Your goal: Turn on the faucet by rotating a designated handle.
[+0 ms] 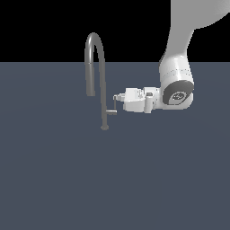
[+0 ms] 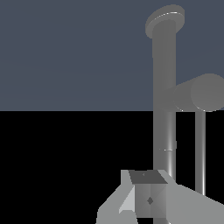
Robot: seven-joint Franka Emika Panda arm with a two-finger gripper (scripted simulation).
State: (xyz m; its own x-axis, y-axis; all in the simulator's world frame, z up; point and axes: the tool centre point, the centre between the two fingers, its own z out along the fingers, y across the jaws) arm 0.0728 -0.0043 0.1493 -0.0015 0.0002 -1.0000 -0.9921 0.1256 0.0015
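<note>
The faucet [image 1: 95, 67] is a tall grey gooseneck on a small round base, standing on the flat blue-grey floor. Its handle [image 1: 112, 110] is a short stub off the lower stem that ends in a slim upright rod. My gripper [image 1: 117, 97] lies level, reaching in from the exterior view's right. Its tips are at the top of the rod, touching it or very nearly. The fingers look shut with nothing between them. In the wrist view the gripper [image 2: 148, 197] sits just in front of the faucet's stem [image 2: 165, 122], with the handle [image 2: 199, 94] off to one side.
The arm's white wrist and forearm [image 1: 176, 85] rise at the exterior view's right. The floor [image 1: 112, 179] is a plain blue-grey plane with no other objects in view.
</note>
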